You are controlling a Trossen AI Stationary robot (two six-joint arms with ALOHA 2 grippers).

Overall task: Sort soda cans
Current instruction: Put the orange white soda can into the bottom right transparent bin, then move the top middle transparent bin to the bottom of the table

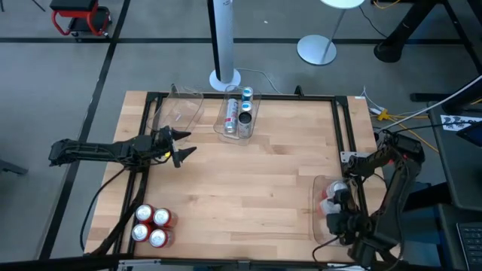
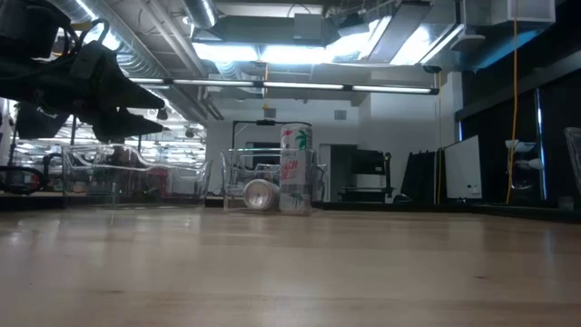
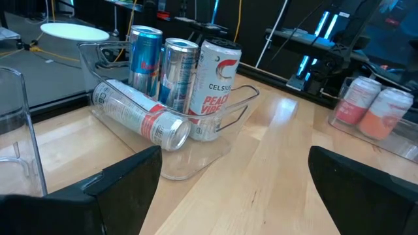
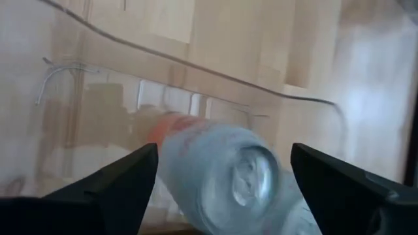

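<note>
Four red soda cans (image 1: 151,225) stand in a cluster at the table's near left. A clear bin (image 1: 237,114) at the far middle holds two blue-silver cans (image 3: 160,62) and a white can (image 3: 215,85), all upright, and one silver-red can (image 3: 137,114) lying on its side. My right gripper (image 4: 223,153) hangs open above a clear bin (image 1: 325,212) at the table's right. A pale can with an orange band (image 4: 219,173) stands upright in that bin, below and between the fingers, untouched. My left gripper (image 1: 178,147) waits open at the table's left, clear of the table.
An empty clear bin (image 1: 185,107) stands at the far left, just beyond my left gripper. A black frame (image 1: 343,128) runs along the table's edges. The wide middle of the wooden table (image 1: 248,181) lies bare between the two arms.
</note>
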